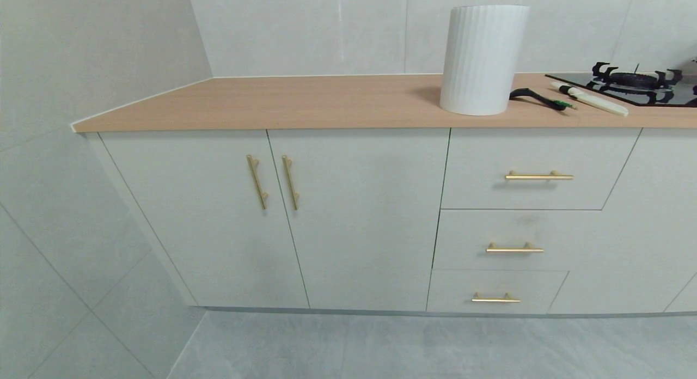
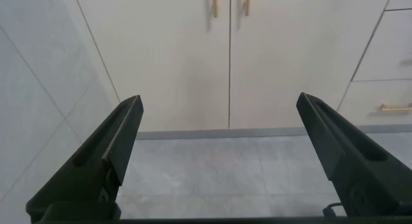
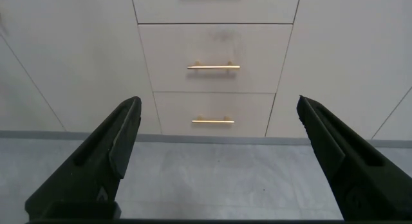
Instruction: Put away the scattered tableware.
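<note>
On the wooden countertop [image 1: 305, 104] a tall white ribbed cylindrical holder [image 1: 482, 59] stands upright. To its right lie a black-handled utensil [image 1: 539, 99] and a cream-handled utensil [image 1: 591, 99], flat on the counter near the stove. My left gripper [image 2: 219, 114] is open and empty, held low over the grey floor facing the two cabinet doors. My right gripper [image 3: 219, 111] is also open and empty, low before the lower drawers.
A black gas stove [image 1: 637, 85] sits at the counter's far right. Below are two cabinet doors with gold handles [image 1: 275, 180] and three drawers [image 1: 536, 176], all shut. A tiled wall closes the left side. Grey floor [image 1: 381, 346] lies before the cabinets.
</note>
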### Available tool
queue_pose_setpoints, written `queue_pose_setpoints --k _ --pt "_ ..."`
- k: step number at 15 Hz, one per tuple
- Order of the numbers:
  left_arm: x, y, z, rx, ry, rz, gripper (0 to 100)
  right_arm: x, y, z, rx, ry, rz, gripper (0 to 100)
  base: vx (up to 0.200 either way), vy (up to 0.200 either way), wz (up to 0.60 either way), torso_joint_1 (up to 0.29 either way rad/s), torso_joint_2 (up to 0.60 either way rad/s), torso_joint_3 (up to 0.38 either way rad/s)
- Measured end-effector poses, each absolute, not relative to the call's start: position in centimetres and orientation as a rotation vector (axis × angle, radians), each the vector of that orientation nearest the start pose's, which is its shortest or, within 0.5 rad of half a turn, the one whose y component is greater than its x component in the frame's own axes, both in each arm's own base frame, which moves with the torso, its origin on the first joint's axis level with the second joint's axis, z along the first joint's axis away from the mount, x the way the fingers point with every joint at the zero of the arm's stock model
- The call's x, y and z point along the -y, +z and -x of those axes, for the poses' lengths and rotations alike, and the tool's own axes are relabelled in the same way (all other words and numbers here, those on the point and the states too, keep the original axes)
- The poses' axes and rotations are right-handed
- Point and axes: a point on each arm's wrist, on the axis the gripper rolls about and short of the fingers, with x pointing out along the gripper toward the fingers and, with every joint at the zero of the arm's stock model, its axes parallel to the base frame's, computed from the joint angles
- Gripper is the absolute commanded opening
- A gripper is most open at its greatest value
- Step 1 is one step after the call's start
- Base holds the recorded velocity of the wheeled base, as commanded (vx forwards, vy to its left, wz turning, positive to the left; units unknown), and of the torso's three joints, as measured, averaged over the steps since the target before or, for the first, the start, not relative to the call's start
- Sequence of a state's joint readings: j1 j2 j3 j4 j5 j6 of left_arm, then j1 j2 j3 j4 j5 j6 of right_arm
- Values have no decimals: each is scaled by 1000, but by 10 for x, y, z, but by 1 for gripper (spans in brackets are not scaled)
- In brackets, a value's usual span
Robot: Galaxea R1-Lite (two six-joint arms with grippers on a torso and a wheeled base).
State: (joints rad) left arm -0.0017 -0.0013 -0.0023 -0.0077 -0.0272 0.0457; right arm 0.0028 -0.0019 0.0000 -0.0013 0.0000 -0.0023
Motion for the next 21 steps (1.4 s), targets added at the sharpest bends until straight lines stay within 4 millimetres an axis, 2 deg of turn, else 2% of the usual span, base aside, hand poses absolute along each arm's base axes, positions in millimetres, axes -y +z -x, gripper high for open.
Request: queue_pose_setpoints --k 7,20,21 --pt "1 77 23 10 -29 -46 100 0 76 23 3 3 3 100 200 0 0 7 4 1" --pt "1 77 23 13 -28 -44 100 0 76 23 3 3 3 100 0 0 0 0 0 0" --pt "1 77 23 13 -29 -44 100 0 76 23 3 3 2 100 0 0 -600 -2 2 7"
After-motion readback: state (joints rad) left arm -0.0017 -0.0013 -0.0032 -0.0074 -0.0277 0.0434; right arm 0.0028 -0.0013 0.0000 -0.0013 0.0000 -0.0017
